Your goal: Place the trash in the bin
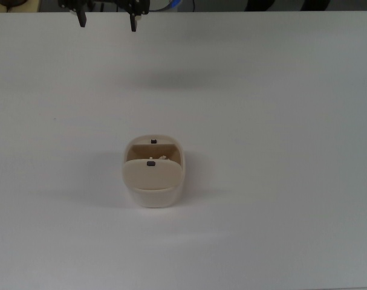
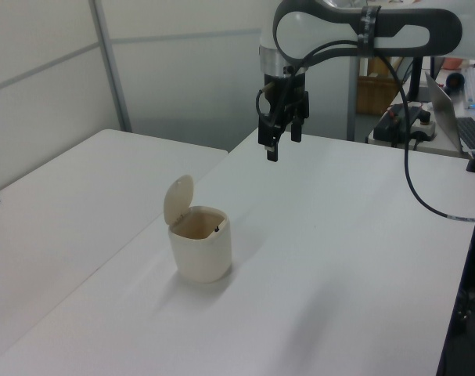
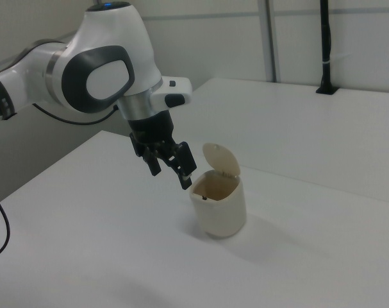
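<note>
The bin (image 1: 153, 172) sits mid-desk, flap tipped up; the gripper (image 2: 281, 142) hangs above the desk's far edge, fingers spread and empty.

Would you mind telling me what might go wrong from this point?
The bin stands loose on the table with its lid tipped up, so a low sweep of the gripper, jaws open and empty, might knock it over. Only a pale sliver of what may be the trash shows inside in the top view, so it may not sit fully in.
</note>
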{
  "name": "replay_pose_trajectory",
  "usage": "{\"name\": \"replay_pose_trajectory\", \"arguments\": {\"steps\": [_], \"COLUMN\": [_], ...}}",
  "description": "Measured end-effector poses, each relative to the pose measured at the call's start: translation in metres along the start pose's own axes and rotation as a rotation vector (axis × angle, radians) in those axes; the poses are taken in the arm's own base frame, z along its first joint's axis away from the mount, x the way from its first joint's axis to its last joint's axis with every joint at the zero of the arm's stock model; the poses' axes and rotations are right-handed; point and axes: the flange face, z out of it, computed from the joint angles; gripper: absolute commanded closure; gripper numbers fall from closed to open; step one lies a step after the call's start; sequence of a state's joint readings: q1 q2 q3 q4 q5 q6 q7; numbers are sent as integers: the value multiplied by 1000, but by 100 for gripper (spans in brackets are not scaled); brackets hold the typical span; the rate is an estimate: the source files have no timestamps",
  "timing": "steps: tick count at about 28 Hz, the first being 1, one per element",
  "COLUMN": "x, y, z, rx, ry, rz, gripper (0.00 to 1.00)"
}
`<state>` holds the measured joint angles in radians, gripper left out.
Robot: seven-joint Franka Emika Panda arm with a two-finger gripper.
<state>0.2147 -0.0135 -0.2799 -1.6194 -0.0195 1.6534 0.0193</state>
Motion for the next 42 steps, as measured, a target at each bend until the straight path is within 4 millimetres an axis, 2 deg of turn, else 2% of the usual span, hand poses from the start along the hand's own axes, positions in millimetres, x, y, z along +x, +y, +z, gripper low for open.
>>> {"name": "replay_pose_trajectory", "arguments": {"steps": [11, 23, 42], "x": [0, 1, 1], "y": [-23, -7, -10], "z": [12, 12, 11], "rx": [0, -2, -2], "ry": [2, 6, 7], "rz": [-42, -12, -18], "gripper": [0, 0, 0]}}
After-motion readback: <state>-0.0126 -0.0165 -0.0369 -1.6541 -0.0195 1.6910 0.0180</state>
